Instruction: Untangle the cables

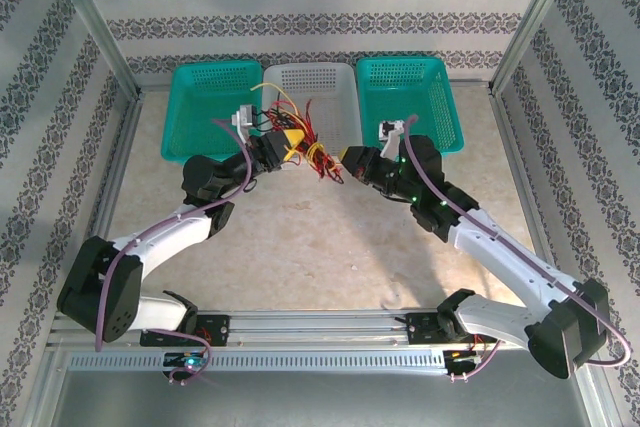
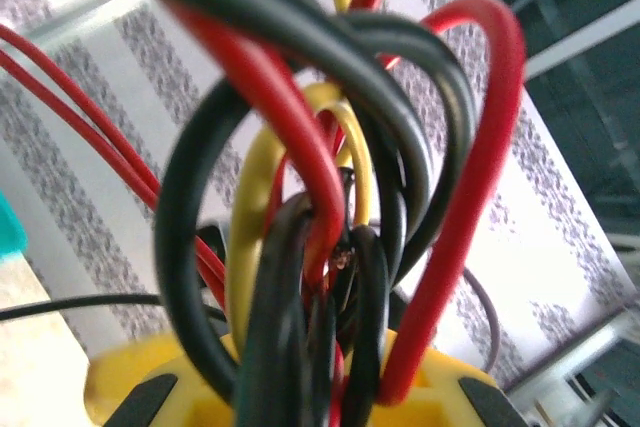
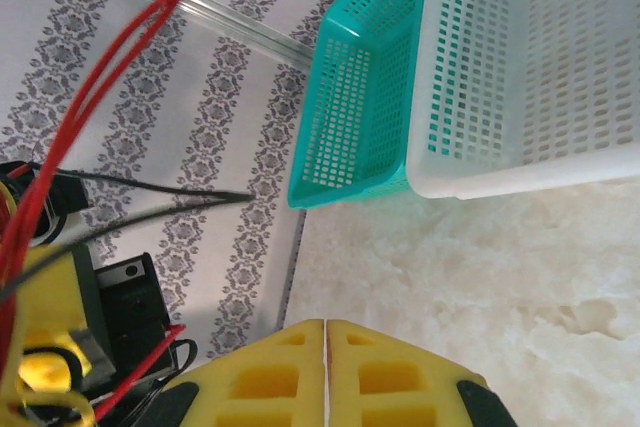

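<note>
looped red, black and yellow cables [image 2: 290,117] crowd the left wrist lens, rising from between the yellow fingers of the left gripper [image 1: 288,143], which is clamped on them. they hang above the table [image 1: 300,247], just before the white basket [image 1: 310,82]. right gripper [image 3: 326,325] sits just beside them, fingers pressed flush together, nothing visible between.

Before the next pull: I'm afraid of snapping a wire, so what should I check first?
1. Grip of the left tool on the cables: ok, clamped.
2. Strand in the right tool: not ok, shut on nothing visible.
3. Strands separated: not ok, red, black and yellow loops interlock.
4. Bundle clear of the white basket: ok.
5. Gap between the two arms' ends: ok.
</note>
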